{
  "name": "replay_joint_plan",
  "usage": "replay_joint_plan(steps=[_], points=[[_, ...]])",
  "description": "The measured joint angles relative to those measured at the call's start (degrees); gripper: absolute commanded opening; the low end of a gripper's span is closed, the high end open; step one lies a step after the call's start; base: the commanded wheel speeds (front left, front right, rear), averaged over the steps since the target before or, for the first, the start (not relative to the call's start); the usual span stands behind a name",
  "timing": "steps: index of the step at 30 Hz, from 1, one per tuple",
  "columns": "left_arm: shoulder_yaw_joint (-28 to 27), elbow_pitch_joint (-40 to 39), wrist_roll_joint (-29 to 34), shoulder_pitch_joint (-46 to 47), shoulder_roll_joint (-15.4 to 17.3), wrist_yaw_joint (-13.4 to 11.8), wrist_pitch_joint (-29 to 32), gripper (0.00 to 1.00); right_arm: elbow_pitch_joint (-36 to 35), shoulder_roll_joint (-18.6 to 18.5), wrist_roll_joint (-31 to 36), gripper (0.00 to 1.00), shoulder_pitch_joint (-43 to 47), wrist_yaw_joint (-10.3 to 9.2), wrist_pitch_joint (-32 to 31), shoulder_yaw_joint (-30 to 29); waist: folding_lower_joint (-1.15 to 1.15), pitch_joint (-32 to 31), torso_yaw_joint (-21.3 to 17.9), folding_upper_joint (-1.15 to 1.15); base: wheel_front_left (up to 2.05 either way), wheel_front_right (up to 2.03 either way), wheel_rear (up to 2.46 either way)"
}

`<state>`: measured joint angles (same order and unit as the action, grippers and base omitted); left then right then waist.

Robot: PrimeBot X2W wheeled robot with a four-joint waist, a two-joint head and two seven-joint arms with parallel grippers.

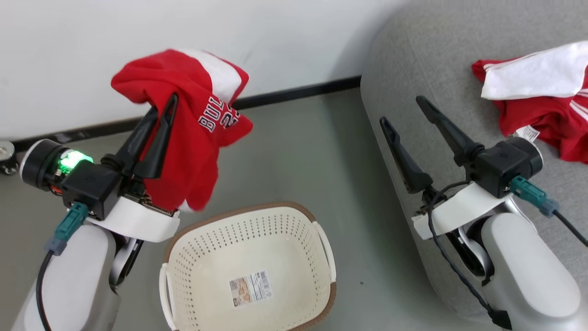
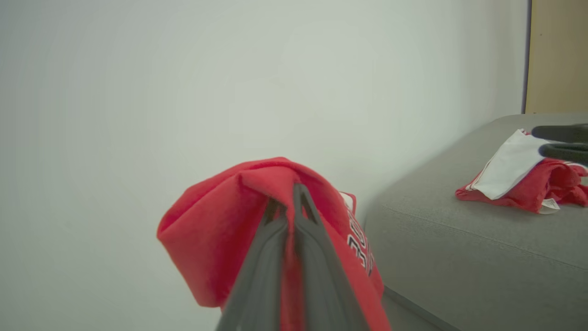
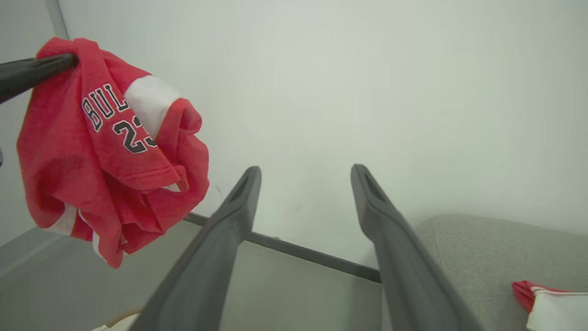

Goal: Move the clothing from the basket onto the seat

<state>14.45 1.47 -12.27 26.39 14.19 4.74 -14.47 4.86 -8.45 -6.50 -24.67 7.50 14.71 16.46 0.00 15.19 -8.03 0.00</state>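
Note:
My left gripper (image 1: 163, 103) is shut on the lettered red garment (image 1: 193, 138), which hangs in the air above and left of the cream basket (image 1: 250, 220). The same garment (image 2: 216, 230) drapes over the closed fingertips in the left wrist view, and the right wrist view shows that garment (image 3: 110, 151) at the upper left. The basket holds no clothing, just a label on its bottom. A second red garment (image 1: 542, 101) with white panels and a tag lies on the grey seat (image 1: 413, 55). Over the seat's near edge stands my right gripper (image 1: 404, 110), open and holding nothing.
A white wall (image 1: 138, 27) with a dark baseboard (image 1: 294, 94) runs behind. Grey floor (image 1: 298, 151) lies between basket and seat. A small round object (image 1: 5, 154) sits at the far left by the wall.

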Motion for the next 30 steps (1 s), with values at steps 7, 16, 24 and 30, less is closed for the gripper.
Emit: replay_joint_plan(steps=[7,16,24,30], points=[[2.29,0.67,-0.71,-1.0,-0.45,0.55,0.01,0.0,1.96,-1.67,-1.19,1.0,2.2,0.0,0.0,2.64,0.0,-4.68,0.7,0.0,0.0,0.0,0.0],[6.0,0.91,-2.29,-1.28,-1.29,1.55,0.35,0.0,4.71,-4.32,-4.37,1.0,3.21,0.0,0.0,9.87,0.0,-10.01,1.62,0.0,0.0,0.0,0.0],[9.67,1.37,-2.96,-1.25,-2.33,2.04,1.36,0.0,5.69,-7.15,-9.57,1.0,2.98,0.0,-0.59,20.53,0.0,-13.78,2.53,0.0,0.0,0.0,0.0],[11.7,2.02,-3.9,-1.14,-3.6,2.07,1.87,0.0,5.53,-9.03,-16.33,1.0,1.15,0.01,-2.36,25.53,0.0,-15.92,3.21,0.0,0.0,0.0,0.0]])
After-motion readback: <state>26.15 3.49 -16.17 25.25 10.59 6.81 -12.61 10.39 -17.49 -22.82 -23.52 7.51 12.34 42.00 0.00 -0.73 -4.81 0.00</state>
